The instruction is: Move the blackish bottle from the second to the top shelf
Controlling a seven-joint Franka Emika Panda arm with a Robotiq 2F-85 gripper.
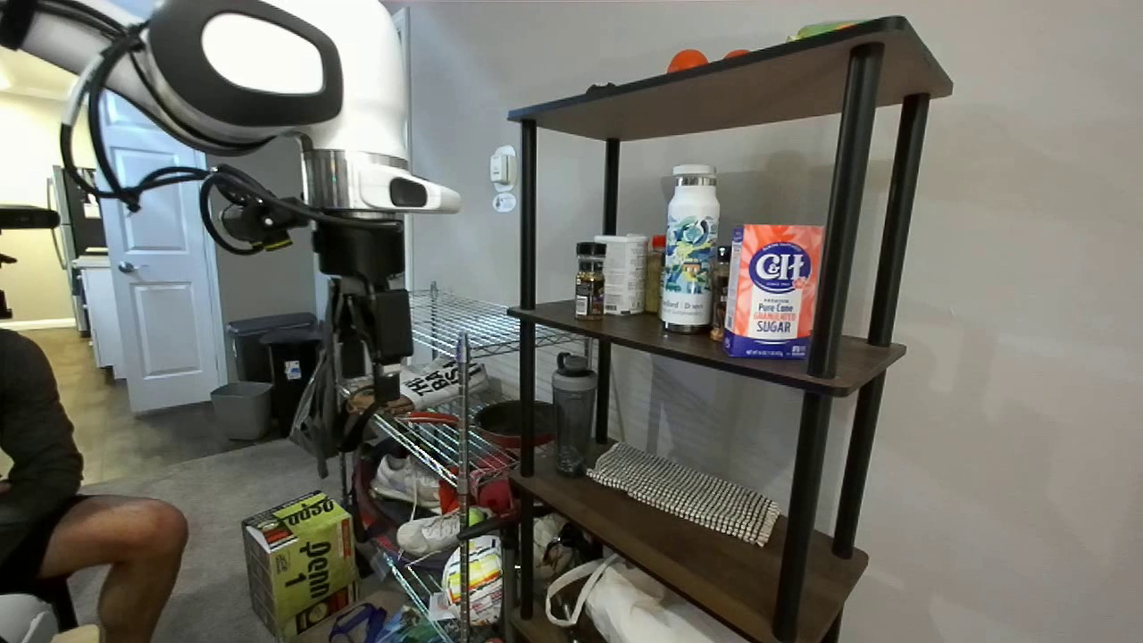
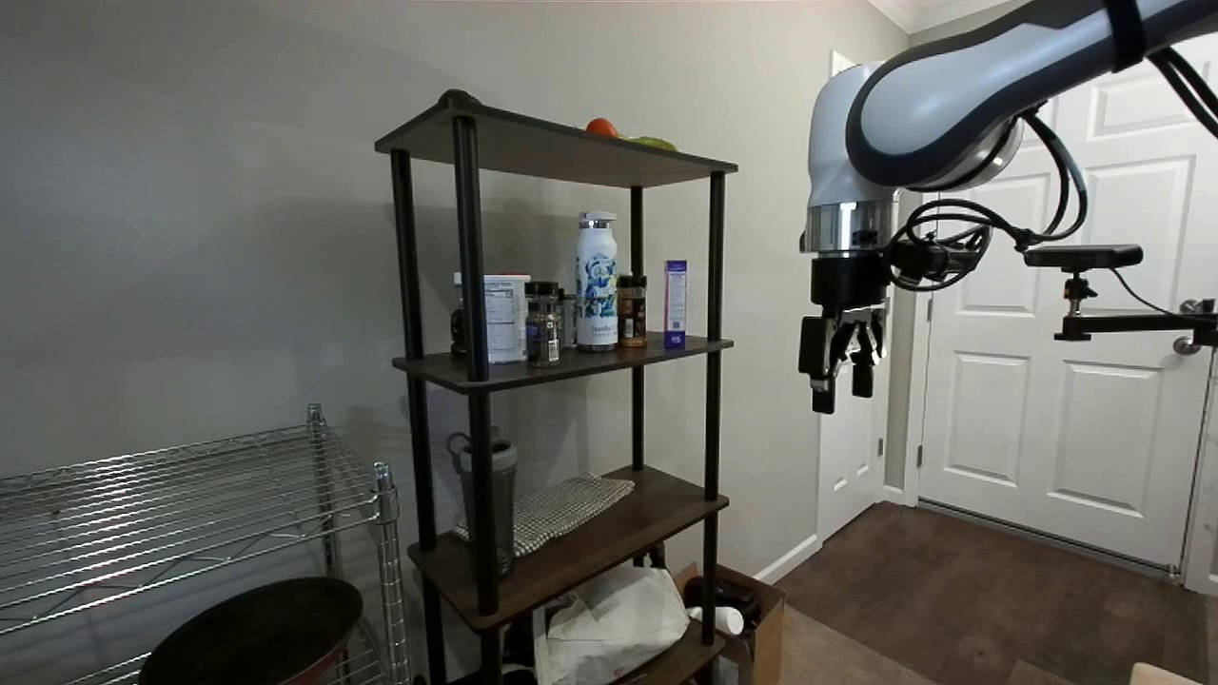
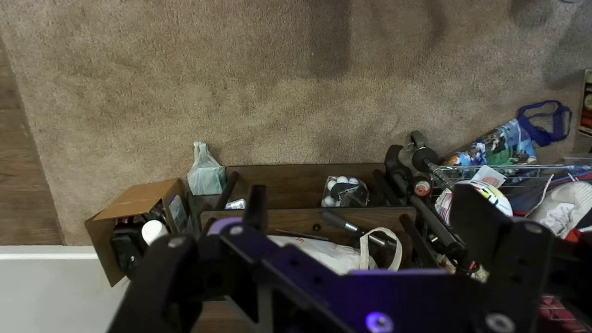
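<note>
The blackish bottle (image 1: 573, 420), a dark see-through shaker with a grey lid and a loop, stands upright on the shelf board below the spices. It also shows in an exterior view (image 2: 501, 476), partly behind a black post. My gripper (image 2: 843, 392) points straight down in the air in front of the rack, well apart from the bottle. In the wrist view, the gripper (image 3: 363, 199) has its fingers wide apart with nothing between them. The top shelf (image 1: 732, 89) carries orange round things and a green item. The bottle cannot be made out in the wrist view.
The board above the bottle holds a white patterned flask (image 1: 689, 250), a sugar box (image 1: 775, 290) and spice jars (image 1: 589, 281). A checkered cloth (image 1: 688, 491) lies beside the bottle. A wire rack (image 2: 190, 504) with a pan (image 2: 257, 633) adjoins the shelf. Black posts (image 2: 471, 247) stand at the shelf corners.
</note>
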